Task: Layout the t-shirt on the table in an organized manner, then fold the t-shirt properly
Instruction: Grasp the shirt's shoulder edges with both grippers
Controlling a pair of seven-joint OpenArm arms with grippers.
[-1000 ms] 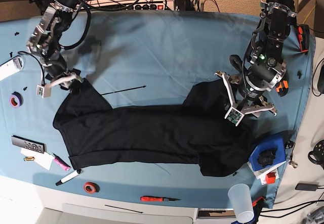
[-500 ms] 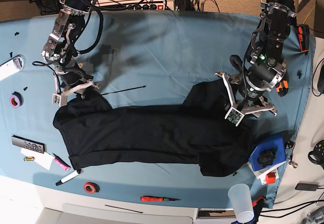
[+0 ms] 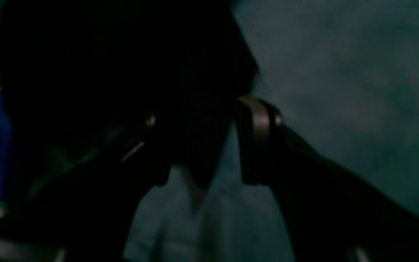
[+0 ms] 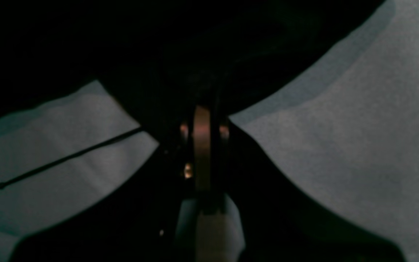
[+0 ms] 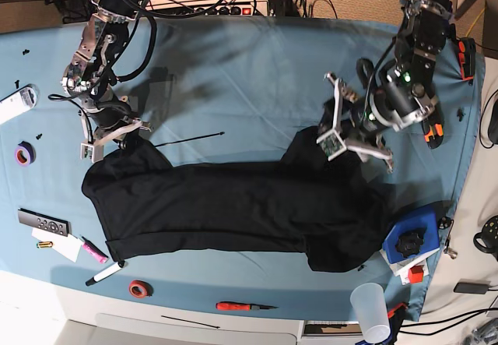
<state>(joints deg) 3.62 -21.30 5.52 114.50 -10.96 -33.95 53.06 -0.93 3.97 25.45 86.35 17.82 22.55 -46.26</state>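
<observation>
The black t-shirt (image 5: 233, 205) lies spread lengthwise across the light blue table (image 5: 257, 72). At its upper left corner my right gripper (image 5: 115, 138) is shut on the fabric. The right wrist view shows the right gripper (image 4: 202, 120) with its fingers pressed together and the t-shirt (image 4: 195, 54) pinched at their tips. My left gripper (image 5: 342, 136) hovers open over the shirt's upper right flap. In the left wrist view the left gripper (image 3: 204, 145) has its fingers apart, with a pointed edge of the t-shirt (image 3: 195, 160) between them. I cannot tell whether they touch it.
A thin black rod (image 5: 187, 139) lies just above the shirt. A remote (image 5: 43, 222), purple tape roll (image 5: 24, 154), pens (image 5: 105, 273) and red tape ring (image 5: 139, 288) sit at the left front. A red screwdriver (image 5: 245, 307), blue box (image 5: 410, 240) and plastic cup (image 5: 371, 310) stand front right.
The right gripper came down and rightward onto the shirt's upper left corner and shut on it. The left gripper shifted up and left, turning, still open.
</observation>
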